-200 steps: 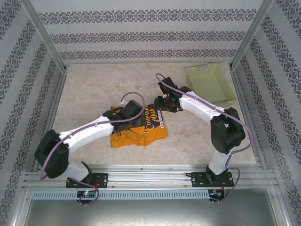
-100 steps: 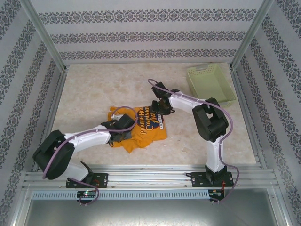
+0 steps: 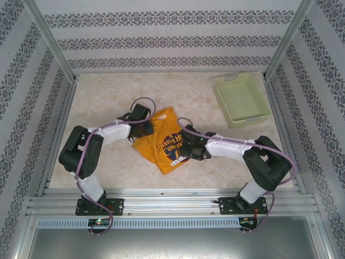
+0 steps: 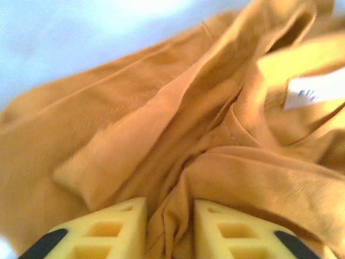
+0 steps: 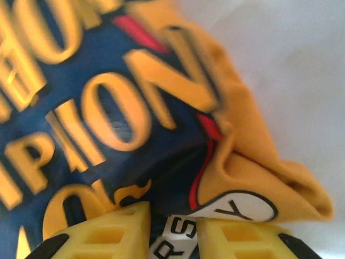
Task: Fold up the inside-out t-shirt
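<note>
orange t-shirt (image 3: 160, 141) between left pincer (image 3: 147, 127) and right pincer (image 3: 188, 154)

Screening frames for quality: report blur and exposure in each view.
Top external: even light, sharp, t-shirt lettering partly readable. Left wrist: cloth soft and smeared, table washed out pale. Right wrist: print letters blurred, bright background overexposed.

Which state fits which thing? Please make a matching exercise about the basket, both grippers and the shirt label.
Things:
1. basket
2. left gripper
3. right gripper
4. label

States:
A. closed on the dark print of the t-shirt
B. pale green, far right
C. white
D. closed on plain orange cloth

Pairs: 1-B, 2-D, 3-A, 4-C
</note>
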Controlling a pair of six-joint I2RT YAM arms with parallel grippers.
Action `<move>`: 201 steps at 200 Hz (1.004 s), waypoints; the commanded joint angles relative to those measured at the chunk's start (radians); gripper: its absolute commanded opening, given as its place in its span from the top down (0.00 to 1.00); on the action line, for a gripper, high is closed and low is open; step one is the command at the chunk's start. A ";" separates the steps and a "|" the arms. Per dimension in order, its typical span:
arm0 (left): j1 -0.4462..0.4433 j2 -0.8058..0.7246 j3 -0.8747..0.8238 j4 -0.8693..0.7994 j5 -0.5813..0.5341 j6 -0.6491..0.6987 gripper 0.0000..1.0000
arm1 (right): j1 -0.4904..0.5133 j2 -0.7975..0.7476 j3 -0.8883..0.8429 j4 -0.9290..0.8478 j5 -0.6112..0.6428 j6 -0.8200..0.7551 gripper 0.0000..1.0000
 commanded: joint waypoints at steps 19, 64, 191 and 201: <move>-0.002 -0.162 -0.005 -0.092 -0.022 0.037 0.49 | 0.056 -0.099 0.064 -0.090 0.069 0.021 0.67; -0.073 -0.283 -0.094 -0.129 -0.069 0.001 0.30 | -0.118 -0.104 0.172 -0.101 0.052 -0.125 0.54; 0.058 -0.009 0.070 -0.107 -0.112 0.022 0.74 | -0.299 0.404 0.580 -0.016 -0.137 -0.324 0.42; 0.082 -0.034 0.035 -0.083 -0.091 0.020 0.75 | -0.297 0.432 0.610 -0.016 -0.141 -0.331 0.41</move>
